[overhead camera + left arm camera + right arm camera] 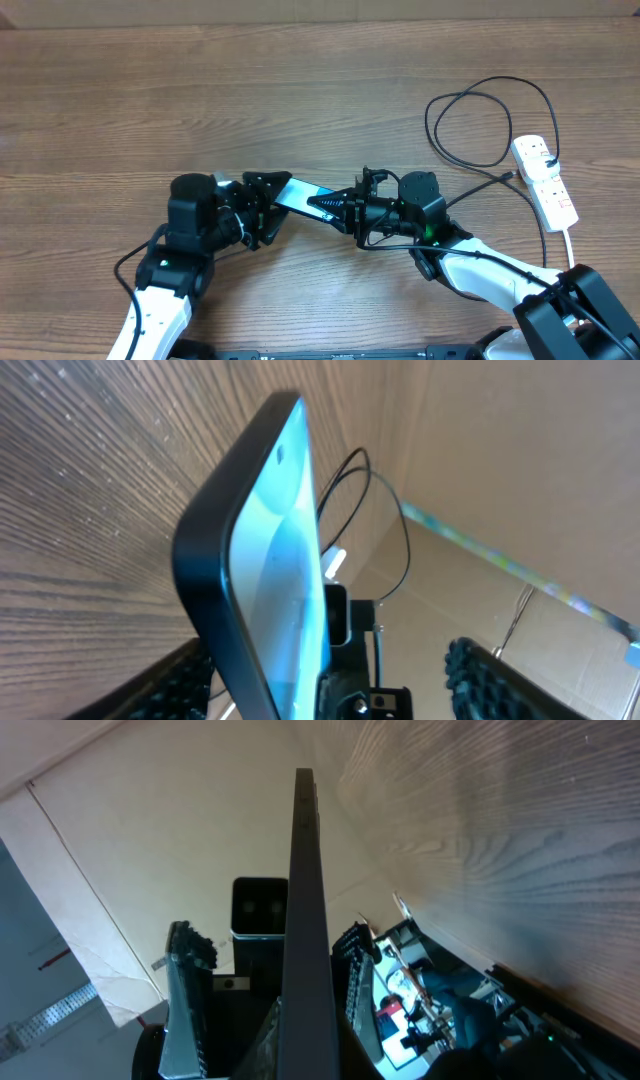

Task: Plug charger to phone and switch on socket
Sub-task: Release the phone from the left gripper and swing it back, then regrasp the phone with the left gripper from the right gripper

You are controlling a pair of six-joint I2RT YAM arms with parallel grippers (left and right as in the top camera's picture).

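Wood-grain table spreads under both arms. Above it the right gripper is clamped on one end of the phone, held on edge. The left gripper has its jaws apart around the other end. A lopsided squeeze there could twist the phone loose and drop it. Well behind the right gripper, the charger and the socket lie untouched.

Bright even light; wrist cams blurry close-up.
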